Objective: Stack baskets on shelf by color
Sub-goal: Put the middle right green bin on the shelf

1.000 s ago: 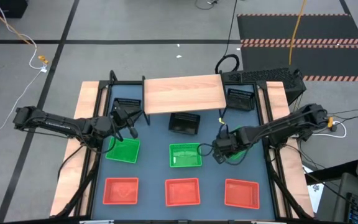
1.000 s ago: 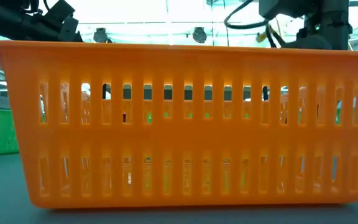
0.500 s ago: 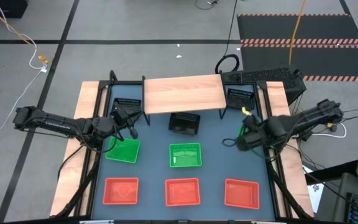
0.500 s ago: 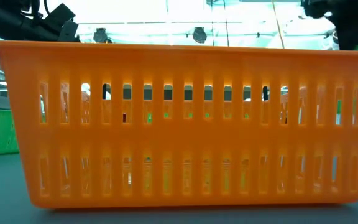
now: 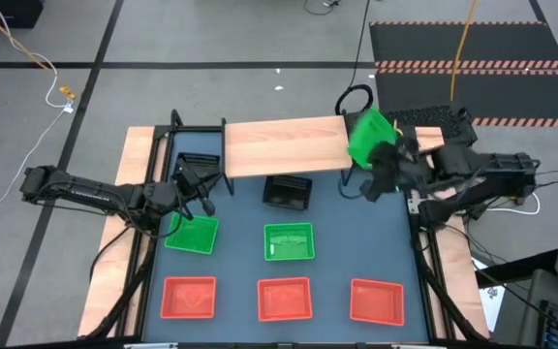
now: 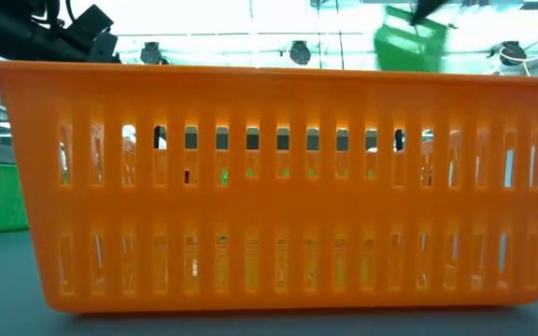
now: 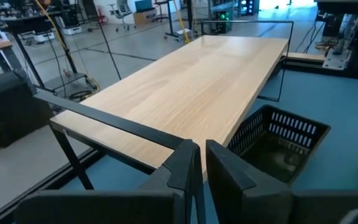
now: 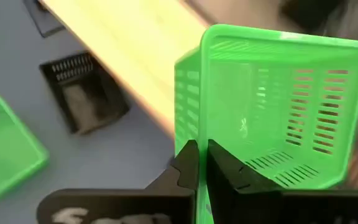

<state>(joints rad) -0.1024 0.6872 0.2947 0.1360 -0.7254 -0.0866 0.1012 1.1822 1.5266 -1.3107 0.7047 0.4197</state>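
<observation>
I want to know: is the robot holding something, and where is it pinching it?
The right gripper pinches a green basket by its rim. The left gripper holds nothing.

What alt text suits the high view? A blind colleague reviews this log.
The right end effector lifts a tilted green basket beside the wooden shelf's right end. Below, two green baskets and three red baskets sit on the table; the left end effector waits slightly open.

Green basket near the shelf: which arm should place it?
Right. The right gripper already holds the green basket lifted at the shelf's right end. The left gripper sits slightly open and empty over the table's left side.
</observation>
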